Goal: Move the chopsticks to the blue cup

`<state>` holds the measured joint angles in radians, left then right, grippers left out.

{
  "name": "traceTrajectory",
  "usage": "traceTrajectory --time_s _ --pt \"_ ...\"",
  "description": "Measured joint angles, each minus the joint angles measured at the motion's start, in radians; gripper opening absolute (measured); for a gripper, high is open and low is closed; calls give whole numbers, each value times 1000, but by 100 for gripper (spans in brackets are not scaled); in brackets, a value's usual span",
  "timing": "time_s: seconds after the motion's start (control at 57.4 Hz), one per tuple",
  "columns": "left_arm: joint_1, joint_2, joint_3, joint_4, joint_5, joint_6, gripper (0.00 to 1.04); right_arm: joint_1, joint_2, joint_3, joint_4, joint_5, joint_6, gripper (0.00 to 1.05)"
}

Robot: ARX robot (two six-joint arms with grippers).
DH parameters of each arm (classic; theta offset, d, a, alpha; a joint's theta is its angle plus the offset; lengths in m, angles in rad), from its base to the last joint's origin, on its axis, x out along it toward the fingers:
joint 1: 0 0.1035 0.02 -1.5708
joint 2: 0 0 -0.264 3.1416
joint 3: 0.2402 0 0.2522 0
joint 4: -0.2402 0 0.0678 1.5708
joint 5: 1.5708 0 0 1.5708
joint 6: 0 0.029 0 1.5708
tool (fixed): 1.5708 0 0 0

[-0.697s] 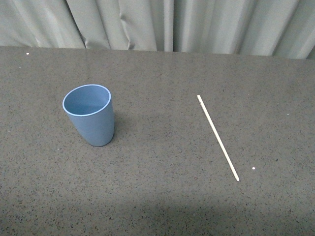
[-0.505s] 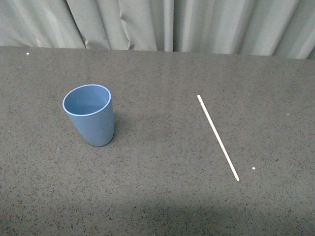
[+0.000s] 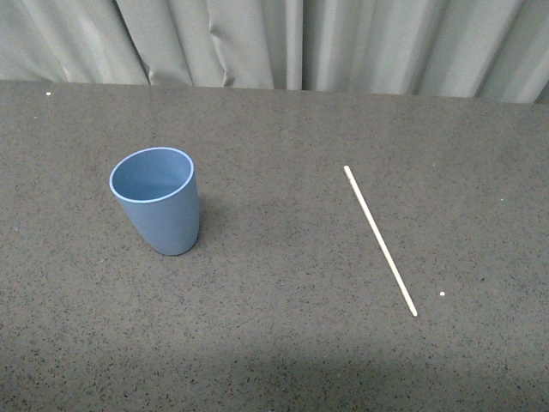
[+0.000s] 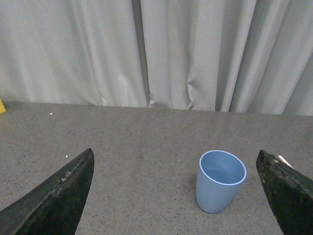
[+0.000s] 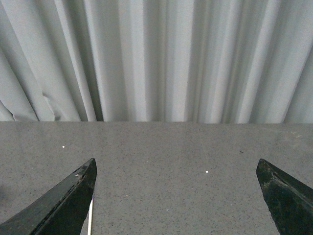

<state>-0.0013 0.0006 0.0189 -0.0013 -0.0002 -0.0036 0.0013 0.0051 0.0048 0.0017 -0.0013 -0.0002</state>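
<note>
- The blue cup (image 3: 155, 202) stands upright and empty on the left half of the dark speckled table (image 3: 274, 360).
- The left gripper (image 4: 174, 152) has its two dark fingers spread wide with nothing between them. The cup is ahead of it on the table, well apart from both fingers.
- A single cream-white chopstick (image 3: 380, 240) lies flat on the right half of the table, well apart from the cup. Its long axis runs diagonally, with the far end nearer the middle and the near end further right.
- The right gripper (image 5: 176, 161) is also spread wide and empty. It looks like the nearer arm for the pick-up, with the stick low and ahead of it.
- Neither arm appears in the front view. The right wrist view shows only a short sliver of the stick beside one finger, cut off by the frame edge.
- A grey curtain (image 3: 343, 43) closes off the back.
</note>
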Motion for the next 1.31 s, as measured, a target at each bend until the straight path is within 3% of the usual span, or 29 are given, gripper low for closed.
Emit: traceTrajectory --time_s 0.209,0.331,0.575,0.819,0.959,1.307 --pt "0 0 0 0 0 0 98 0 0 0 0 0 0 95" --pt "0 0 0 0 -1 0 98 88 145 61 -126 196 -134 95" --pt "0 0 0 0 0 0 98 164 678 156 113 99 -169 95" --pt "0 0 0 0 0 0 98 244 1276 364 355 69 -150 95" --pt "0 0 0 0 0 0 98 275 1612 566 300 17 -83 95" --pt "0 0 0 0 0 0 98 311 2038 956 111 -16 10 95"
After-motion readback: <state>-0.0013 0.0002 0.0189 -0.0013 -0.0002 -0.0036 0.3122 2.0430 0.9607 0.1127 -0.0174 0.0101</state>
